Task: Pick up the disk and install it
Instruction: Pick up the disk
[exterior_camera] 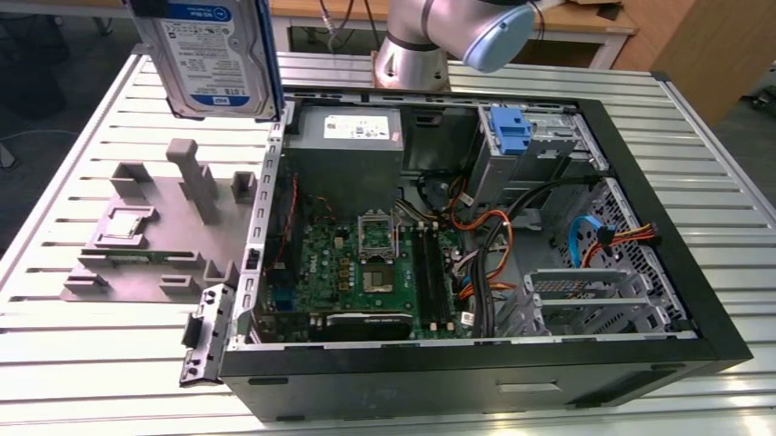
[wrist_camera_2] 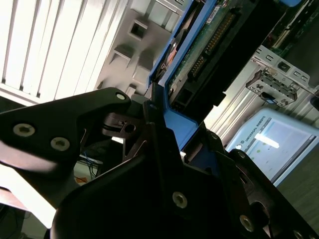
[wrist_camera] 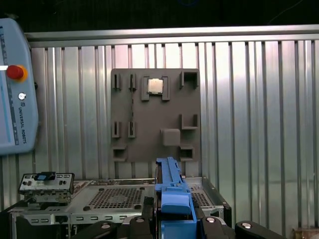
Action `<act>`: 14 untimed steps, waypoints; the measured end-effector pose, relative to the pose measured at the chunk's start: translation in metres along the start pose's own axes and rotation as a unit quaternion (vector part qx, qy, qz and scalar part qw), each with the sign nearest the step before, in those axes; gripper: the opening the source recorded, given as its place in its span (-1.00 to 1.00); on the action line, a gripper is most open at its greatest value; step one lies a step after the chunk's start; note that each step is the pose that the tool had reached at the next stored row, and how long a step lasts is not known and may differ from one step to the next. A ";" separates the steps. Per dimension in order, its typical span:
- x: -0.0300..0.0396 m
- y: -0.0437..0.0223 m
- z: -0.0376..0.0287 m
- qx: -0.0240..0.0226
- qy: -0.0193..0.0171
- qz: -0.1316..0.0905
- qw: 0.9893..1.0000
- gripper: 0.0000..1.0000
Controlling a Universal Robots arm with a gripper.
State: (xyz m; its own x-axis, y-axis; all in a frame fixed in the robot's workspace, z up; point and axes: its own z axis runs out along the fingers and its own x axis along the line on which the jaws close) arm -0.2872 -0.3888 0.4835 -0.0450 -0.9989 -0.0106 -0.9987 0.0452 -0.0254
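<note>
The arm (exterior_camera: 455,36) rises from behind the open computer case (exterior_camera: 485,386) and reaches toward the exterior view's left, above the counter (exterior_camera: 97,363). It carries the disk (exterior_camera: 206,54) high in the air, standing on edge with its label facing the exterior camera.

In the first wrist view the jaws point straight down. The disk (wrist_camera: 172,191) shows edge-on as a blue rail sticking out from between them. Far below the jaws lies the gray fixture plate (wrist_camera: 149,134), with a small square chip (wrist_camera: 156,85) seated in one of its pockets. Closer under the jaws is the perforated metal wall of the case (wrist_camera: 114,196). A teach pendant (wrist_camera: 15,99) rests on the slatted counter off to one side of the plate.

Inside the case, well apart from the jaws, are the green motherboard (exterior_camera: 363,272), a blue bracket (exterior_camera: 512,132) in an upper bay and a silver drive cage (exterior_camera: 588,300), with orange and blue cables between them.

In the second wrist view the black fingers (wrist_camera_2: 75,129) are closed narrowly on the blue rail of the disk (wrist_camera_2: 199,55), clamping it from both sides, with its circuit-board face and connector visible beyond them.
</note>
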 end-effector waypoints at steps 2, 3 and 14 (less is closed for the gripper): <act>-0.0001 -0.0024 0.0001 0.000 0.000 0.000 1.000 -0.26; -0.0002 -0.0035 0.0001 0.000 0.000 0.000 1.000 -0.26; -0.0004 -0.0084 0.0004 0.000 0.001 0.000 1.000 -0.26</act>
State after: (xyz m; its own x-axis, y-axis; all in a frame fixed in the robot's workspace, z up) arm -0.2788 -0.3888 0.4833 -0.0450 -0.9990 -0.0078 -0.9986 0.0451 -0.0263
